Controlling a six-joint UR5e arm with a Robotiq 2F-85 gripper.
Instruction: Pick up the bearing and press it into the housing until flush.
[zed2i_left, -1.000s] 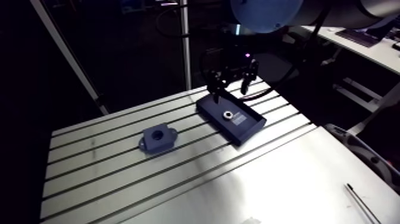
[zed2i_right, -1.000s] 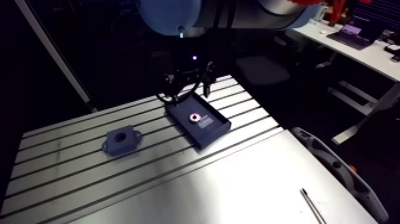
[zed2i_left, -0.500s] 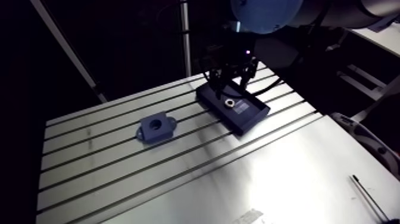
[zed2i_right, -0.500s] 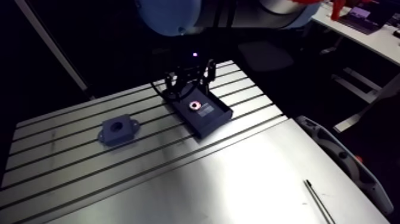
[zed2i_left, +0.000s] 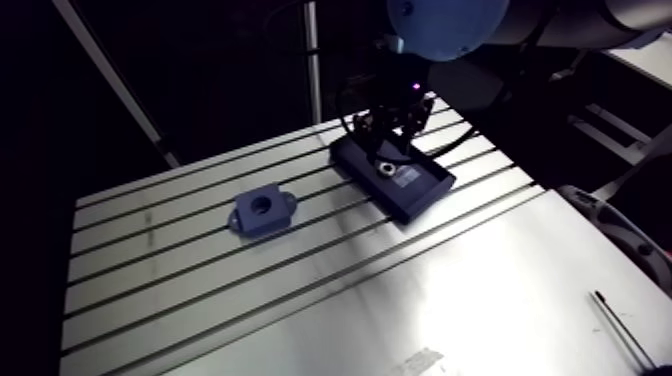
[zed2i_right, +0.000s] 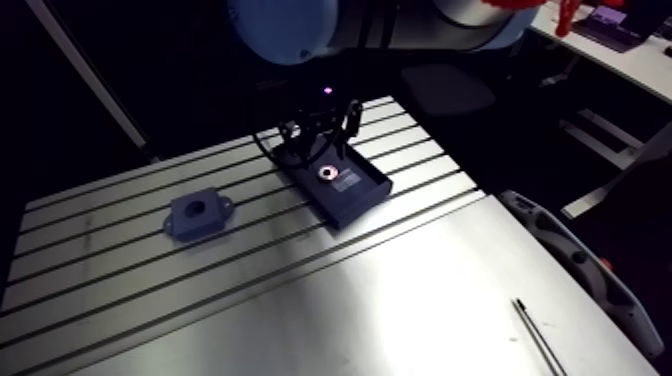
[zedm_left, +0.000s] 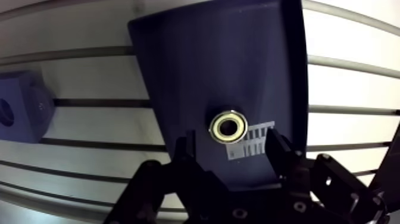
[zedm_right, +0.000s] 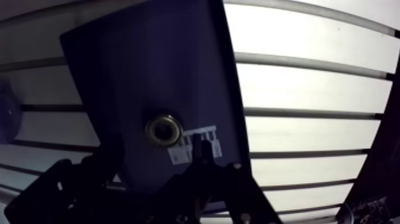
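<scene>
The bearing (zedm_left: 229, 126), a small metal ring, lies flat in a shallow dark blue tray (zedm_left: 226, 59) at the back of the slotted table. My gripper (zedm_left: 232, 143) hangs low over it, open, its two black fingers (zedm_left: 186, 146) standing on either side of the bearing and a little short of it, nothing held. The housing (zed2i_left: 262, 212), a dark blue block with a round bore and two side ears, sits on the table to the tray's left, apart from it; in the wrist view the housing (zedm_left: 21, 107) shows off to the side of the tray.
A white label (zedm_left: 253, 140) lies in the tray beside the bearing. A thin dark rod (zed2i_left: 620, 330) rests near the smooth plate's front right corner. The table's slots (zed2i_left: 200, 270) run across between housing and tray.
The gripper has come down and forward from above the tray's back edge to just over the bearing. The arm view shifted with the arm; tray and housing stayed put.
</scene>
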